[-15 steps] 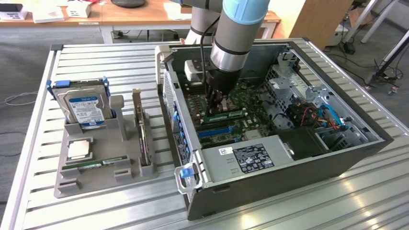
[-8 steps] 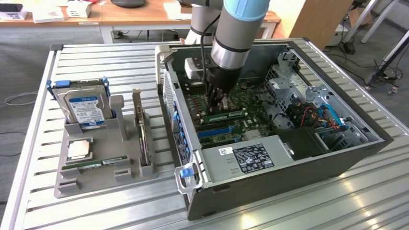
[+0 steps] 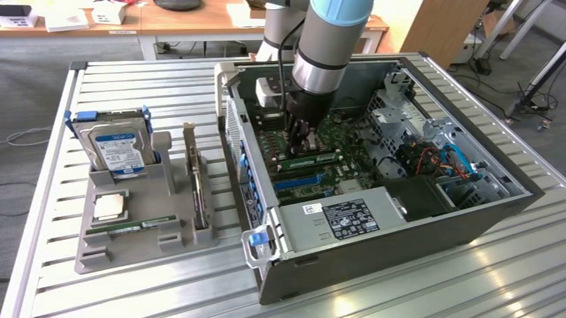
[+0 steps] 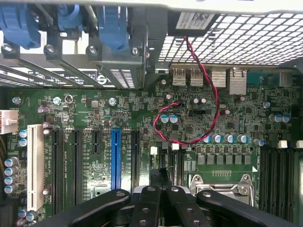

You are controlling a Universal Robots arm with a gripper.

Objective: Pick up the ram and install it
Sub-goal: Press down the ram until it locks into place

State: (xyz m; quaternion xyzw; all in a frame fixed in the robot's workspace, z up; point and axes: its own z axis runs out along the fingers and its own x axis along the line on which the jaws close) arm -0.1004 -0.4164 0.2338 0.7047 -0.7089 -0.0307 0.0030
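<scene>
Here, the gripper (image 3: 305, 142) is lowered inside the open computer case (image 3: 495, 218), its fingers (image 4: 156, 203) closed together above the motherboard (image 4: 142, 142). A ram (image 3: 311, 161) is seen seated on the board just beside the fingertips, at about five o'clock. In the grey tray (image 3: 97, 255), a hard drive (image 3: 113, 147), a processor (image 3: 110, 207) and another ram stick (image 3: 132, 226) are held.

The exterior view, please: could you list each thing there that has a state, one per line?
computer case: side panel off, lying open.
claw: shut, down inside the case over the motherboard.
ram: lying by the claw on the motherboard; seating unclear.
hard drive: standing upright in the gray tray.
processor chip: flat in the tray.
</scene>
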